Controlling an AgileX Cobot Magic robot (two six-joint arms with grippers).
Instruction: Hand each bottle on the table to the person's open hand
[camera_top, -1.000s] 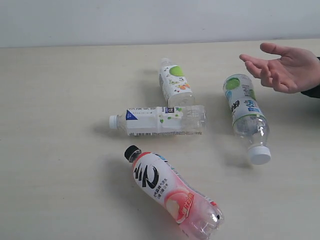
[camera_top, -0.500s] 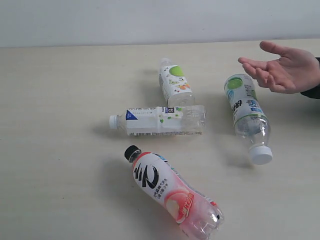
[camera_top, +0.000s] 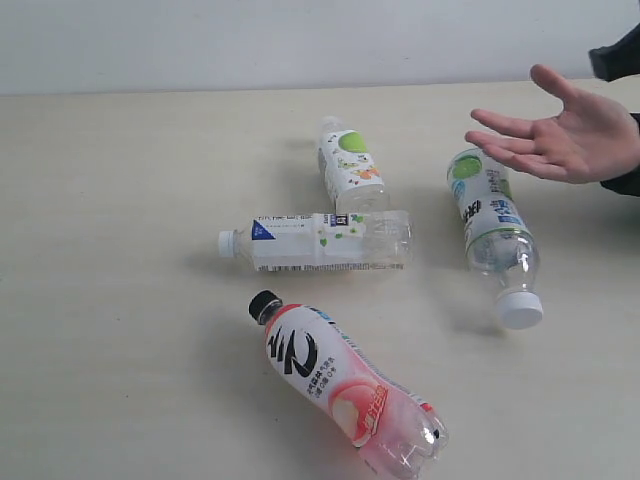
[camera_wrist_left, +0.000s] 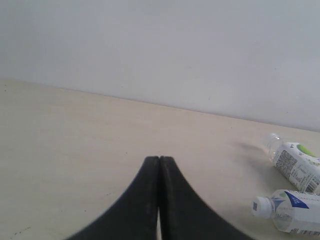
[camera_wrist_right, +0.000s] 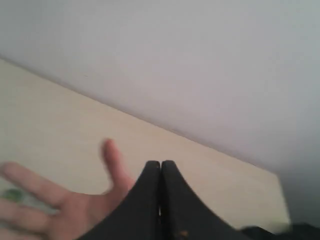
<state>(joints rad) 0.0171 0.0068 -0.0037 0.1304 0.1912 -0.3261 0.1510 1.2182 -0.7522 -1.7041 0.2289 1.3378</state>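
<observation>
Bottles: four lie on their sides on the table (camera_top: 120, 300), and none has been picked up yet.
Layout: the pink bottle (camera_top: 345, 385) is nearest the camera and the blue-label bottle (camera_top: 320, 241) lies across the middle. The far bottle (camera_top: 350, 170) sits behind it, and the right bottle (camera_top: 492, 225) is just beside the person's hand (camera_top: 570, 140).
Hand: it is open, palm up, fingers spread, and held above the table at the right side.
Left gripper (camera_wrist_left: 159, 160): its fingers are pressed together with nothing between them. It is over bare table, well apart from the two bottles its camera sees.
Right gripper (camera_wrist_right: 160, 164): it is likewise closed and empty, and the blurred hand looms close in its view.
Risk, rolling: the bottles are round and look light. Closed fingers arriving at one would probably push it away rather than grasp it, so the jaws need to open first.
Risk, knock-on: the blue-label bottle and the far bottle appear to touch or nearly touch at one end. Lifting either could nudge its neighbour out of place.
Risk, slipping: the clear plastic looks smooth. A grip near the tapered neck may let a bottle slide out, and a hard squeeze may buckle it.
Risk, fingers: the right gripper works close to bare skin, so a fast approach could bump or pinch the hand.
Risk, drop: letting go before the palm is under the bottle would send it back onto the table.
</observation>
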